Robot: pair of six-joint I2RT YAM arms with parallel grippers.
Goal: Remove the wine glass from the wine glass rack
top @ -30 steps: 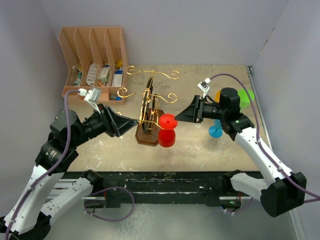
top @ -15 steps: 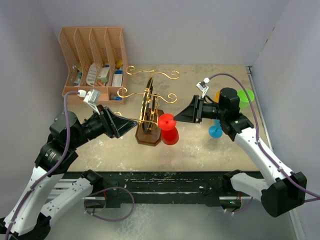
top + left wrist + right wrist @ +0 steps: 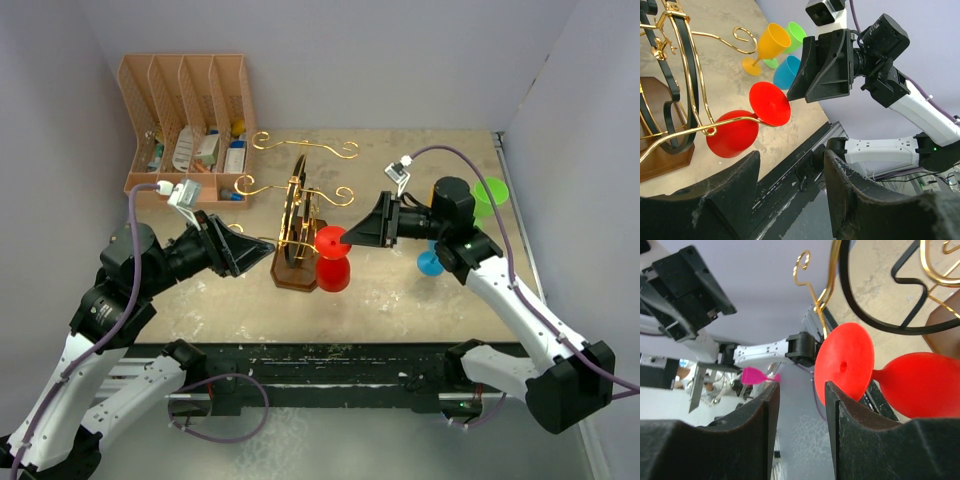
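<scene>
Step in hand: by my reading, the right claw (image 3: 350,238) is lining up on the foot of the red wine glass (image 3: 333,262).
Glass position: it hangs by its stem in a low gold wire arm of the wine glass rack (image 3: 297,232). It is tilted, with the bowl toward the near edge of the table (image 3: 430,300) and the flat foot facing the right claw.
Doing it well: get the foot's rim squarely between the fingers before closing. Then draw the stem out along the wire toward its open end, not across it, and slowly, so the light rack does not drag or tip.
Right claw: parted by a modest gap and gripping nothing. The foot's rim sits just at the fingertips; I cannot tell whether they touch.
Left claw (image 3: 262,247): partly open and empty, just beside the rack's wooden base on the far side from the glass. It is well placed to steady the rack.
</scene>
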